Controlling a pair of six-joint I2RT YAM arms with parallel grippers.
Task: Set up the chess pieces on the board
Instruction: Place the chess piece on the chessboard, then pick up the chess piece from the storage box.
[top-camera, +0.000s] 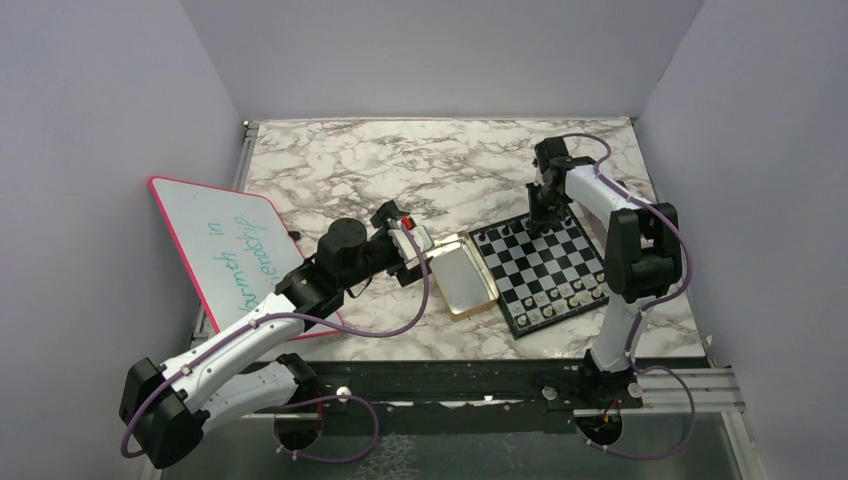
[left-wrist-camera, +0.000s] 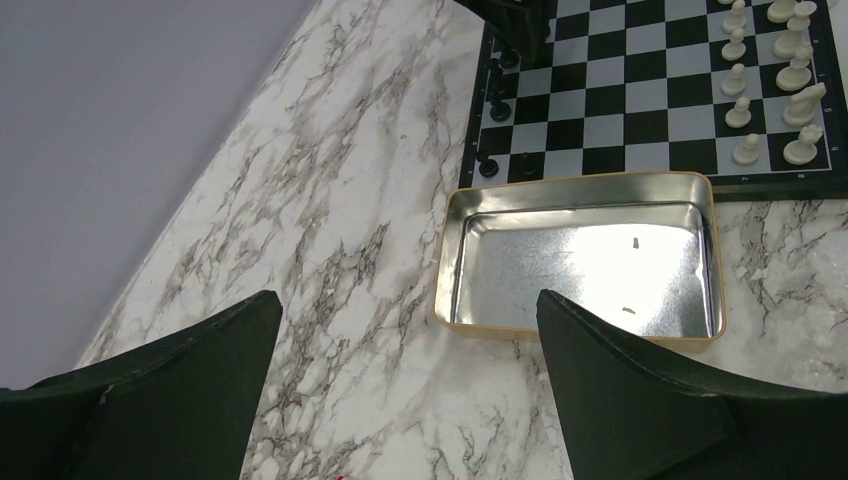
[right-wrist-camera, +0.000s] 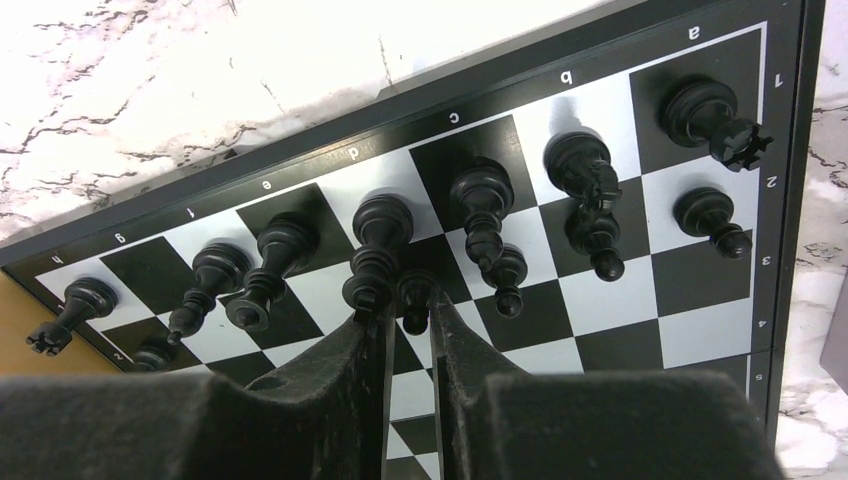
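The board (top-camera: 545, 268) lies right of centre on the marble, its left edge touching a gold tin. White chess pieces (top-camera: 565, 295) line its near rows, and they show at the top right in the left wrist view (left-wrist-camera: 790, 80). Black chess pieces (right-wrist-camera: 480, 200) stand along the far rows. My right gripper (right-wrist-camera: 413, 310) hangs over that far side, shut on a black pawn (right-wrist-camera: 415, 290) just above a second-row square of the board (right-wrist-camera: 700, 290). My left gripper (left-wrist-camera: 408, 300) is wide open above bare marble, just short of the tin, with nothing between its fingers.
The open gold tin (left-wrist-camera: 580, 182) has nothing in it. A pink-rimmed whiteboard (top-camera: 230, 250) leans off the table's left edge, under the left arm. Purple walls close in the back and both sides.
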